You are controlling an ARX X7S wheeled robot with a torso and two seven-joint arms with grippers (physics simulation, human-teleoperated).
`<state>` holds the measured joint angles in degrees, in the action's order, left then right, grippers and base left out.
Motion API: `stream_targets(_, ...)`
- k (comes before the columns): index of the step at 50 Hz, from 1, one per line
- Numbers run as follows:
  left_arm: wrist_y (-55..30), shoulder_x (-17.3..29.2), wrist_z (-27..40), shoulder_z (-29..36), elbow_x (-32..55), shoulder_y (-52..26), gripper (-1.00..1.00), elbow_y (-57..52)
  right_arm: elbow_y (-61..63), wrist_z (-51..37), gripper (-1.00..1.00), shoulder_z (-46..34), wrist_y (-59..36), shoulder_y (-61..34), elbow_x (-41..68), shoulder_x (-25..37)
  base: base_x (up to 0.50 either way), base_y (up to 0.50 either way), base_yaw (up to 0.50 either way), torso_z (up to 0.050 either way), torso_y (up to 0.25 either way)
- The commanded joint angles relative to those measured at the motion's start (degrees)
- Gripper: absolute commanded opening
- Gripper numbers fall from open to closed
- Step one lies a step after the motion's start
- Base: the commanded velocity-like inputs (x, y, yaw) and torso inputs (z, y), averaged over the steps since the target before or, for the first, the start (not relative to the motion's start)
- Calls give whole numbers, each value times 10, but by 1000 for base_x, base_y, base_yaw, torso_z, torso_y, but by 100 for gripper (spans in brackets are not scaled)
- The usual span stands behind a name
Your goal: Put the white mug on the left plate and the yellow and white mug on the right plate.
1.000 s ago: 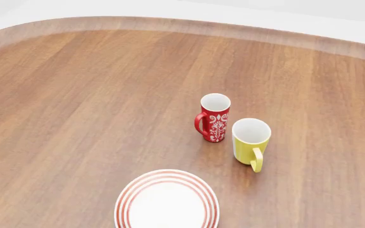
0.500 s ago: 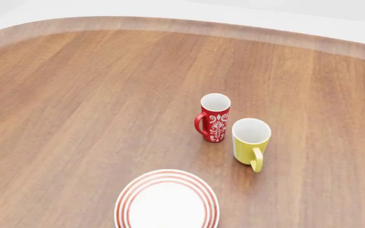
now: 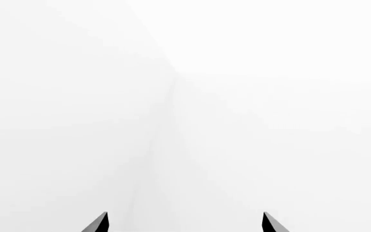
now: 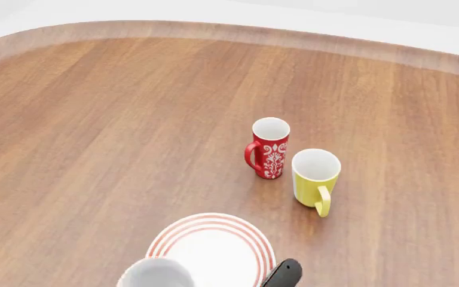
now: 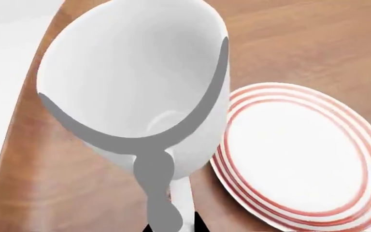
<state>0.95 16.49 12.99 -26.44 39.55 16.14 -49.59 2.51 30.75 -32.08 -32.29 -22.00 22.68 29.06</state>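
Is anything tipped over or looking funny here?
Nothing has spilled or fallen. The red mug and yellow mug stand upright. Only the white mug is tilted, beside the plate.

The surface (image 4: 94,149) looks like wood: warm brown, with long streaked grain, a smooth satin finish and a paler band along its curved edge. The white mug (image 5: 134,87) looks like glazed ceramic, glossy and smooth, with soft grey reflections inside. The plate (image 5: 301,154) has a smooth, faintly shiny white face with thin red painted rings. The yellow mug (image 4: 315,176) looks smooth and glazed, white inside. The red mug (image 4: 269,148) is glossy with a white printed pattern. A black end effector (image 4: 284,274) part looks like matt plastic.
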Motion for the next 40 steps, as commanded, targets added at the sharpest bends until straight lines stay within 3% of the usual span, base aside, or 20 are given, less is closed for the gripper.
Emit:
stream_targets(1,2,3,3,1,1,0,100,-1,-37,-37,-100,63,-4,-27,34,-28,0,0,0,0,0)
stream_targets(40,17,7,6,-1,11,15,100,-7,-323,-73,-100,79,15,-162,13,-137,0,0,0,0,0)
